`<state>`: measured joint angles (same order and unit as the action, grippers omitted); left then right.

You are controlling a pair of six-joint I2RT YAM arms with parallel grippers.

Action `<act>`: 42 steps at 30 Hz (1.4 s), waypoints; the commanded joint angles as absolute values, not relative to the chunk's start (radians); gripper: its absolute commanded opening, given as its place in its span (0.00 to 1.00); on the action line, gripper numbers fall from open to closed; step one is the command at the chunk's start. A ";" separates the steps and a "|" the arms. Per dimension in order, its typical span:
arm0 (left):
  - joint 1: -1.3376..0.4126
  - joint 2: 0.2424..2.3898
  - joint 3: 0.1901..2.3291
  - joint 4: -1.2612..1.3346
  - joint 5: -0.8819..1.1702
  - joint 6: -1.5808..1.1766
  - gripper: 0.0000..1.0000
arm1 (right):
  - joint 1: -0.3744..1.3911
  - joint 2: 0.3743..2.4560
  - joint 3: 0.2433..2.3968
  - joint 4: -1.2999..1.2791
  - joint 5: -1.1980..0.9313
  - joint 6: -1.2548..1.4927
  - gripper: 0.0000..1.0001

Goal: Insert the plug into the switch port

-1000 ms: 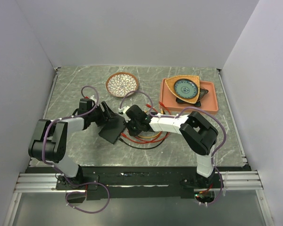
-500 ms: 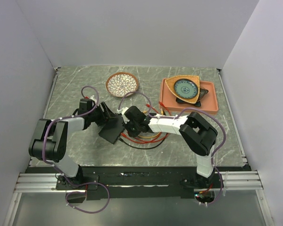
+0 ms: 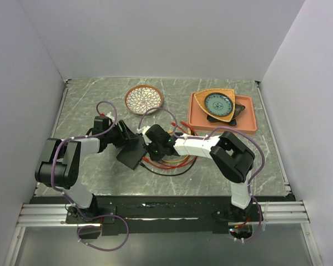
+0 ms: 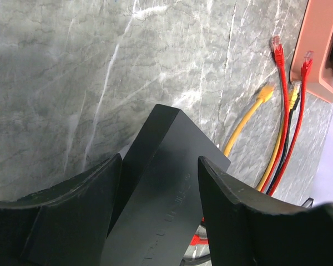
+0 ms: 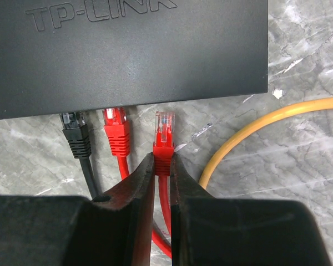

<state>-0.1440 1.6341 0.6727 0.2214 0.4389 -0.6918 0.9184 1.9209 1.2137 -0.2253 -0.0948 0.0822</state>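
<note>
From above, the right gripper had crept closer to the switch over the last second. Its fingertips now sat just off the near edge of that flat black box. The left gripper had stayed at the box's far end. I judged this the final approach, with the insertion itself not yet made.

In the left wrist view, the switch ran lengthwise between the two fingers, its far corner jutting out ahead of them. The fingers stood apart on either side of it. The left-hand one looked to touch the box, and a sliver of table showed beside the other. I could not tell whether they were truly clamping it. Yellow and red cables trailed off ahead and to the right.

In the right wrist view, the fingers were pinched shut on the red boot of the plug. Its clear tip pointed straight ahead and stopped just short of the box's edge. To its left, a second red plug and a black plug already sat at that edge. The box was matte black with raised lettering on top. Its sockets were hidden under the lip, so alignment looked like the thing to watch.
</note>
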 commanded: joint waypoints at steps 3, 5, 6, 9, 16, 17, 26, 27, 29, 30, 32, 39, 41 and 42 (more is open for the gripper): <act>-0.161 1.684 0.638 0.130 0.434 -0.663 0.64 | 0.931 1.944 1.275 -0.204 -0.098 0.089 0.00; -0.161 1.684 0.637 0.133 0.434 -0.664 0.64 | 0.933 1.941 1.273 -0.199 -0.097 0.092 0.00; -0.161 1.684 0.638 0.133 0.434 -0.664 0.64 | 0.936 1.939 1.272 -0.196 -0.097 0.092 0.00; -0.163 1.689 0.640 0.133 0.439 -0.664 0.63 | 0.937 1.934 1.275 -0.192 -0.098 0.089 0.00; -0.167 1.686 0.641 0.133 0.443 -0.667 0.63 | 0.939 1.959 1.295 -0.207 -0.101 0.087 0.00; -0.167 1.686 0.641 0.135 0.445 -0.666 0.63 | 0.940 1.962 1.298 -0.210 -0.097 0.089 0.00; -0.172 1.680 0.634 0.135 0.449 -0.657 0.63 | 0.939 1.951 1.286 -0.195 -0.051 0.100 0.00; -0.172 1.680 0.634 0.137 0.448 -0.657 0.63 | 0.939 1.947 1.285 -0.192 -0.046 0.100 0.00; -0.172 1.681 0.630 0.138 0.452 -0.658 0.63 | 0.940 1.936 1.285 -0.186 -0.035 0.104 0.00; -0.172 1.683 0.630 0.140 0.456 -0.658 0.63 | 0.939 1.931 1.284 -0.183 -0.032 0.104 0.00; -0.172 1.683 0.630 0.140 0.456 -0.658 0.63 | 0.939 1.918 1.284 -0.173 -0.028 0.109 0.00; -0.173 1.680 0.629 0.141 0.460 -0.657 0.63 | 0.939 1.907 1.298 -0.172 -0.014 0.113 0.00; -0.173 1.683 0.630 0.140 0.459 -0.655 0.63 | 0.940 1.899 1.298 -0.170 -0.014 0.112 0.00; -0.173 1.684 0.630 0.140 0.462 -0.655 0.63 | 0.940 1.895 1.296 -0.172 -0.014 0.113 0.00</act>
